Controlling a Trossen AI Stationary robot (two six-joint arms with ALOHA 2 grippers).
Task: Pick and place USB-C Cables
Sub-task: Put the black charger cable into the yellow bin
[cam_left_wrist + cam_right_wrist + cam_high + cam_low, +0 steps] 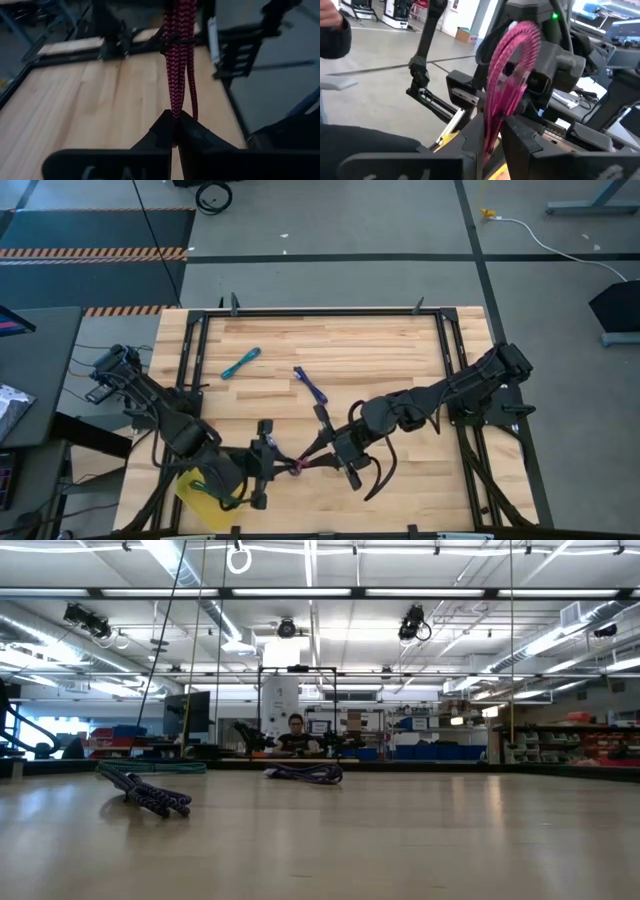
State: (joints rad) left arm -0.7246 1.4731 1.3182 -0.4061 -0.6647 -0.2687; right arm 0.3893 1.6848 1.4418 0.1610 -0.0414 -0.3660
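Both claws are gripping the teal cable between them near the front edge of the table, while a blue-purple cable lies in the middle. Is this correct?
Not quite: the cable held between the left claw and the right claw is the maroon-red cable, as both wrist views show. The teal cable lies free farther back on the table in the high view. The blue-purple cable does lie in the middle.

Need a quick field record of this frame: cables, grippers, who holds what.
stage: handover in mid-air, near the table's front edge
maroon-red cable: stretched between both grippers, off the table
left gripper: shut on one end of the maroon-red cable
right gripper: shut on the other end
teal cable: lying on the table, back left, untouched
blue-purple cable: lying on the table near the centre
yellow sheet: front left, under the left arm
other cables: a green one on the yellow sheet
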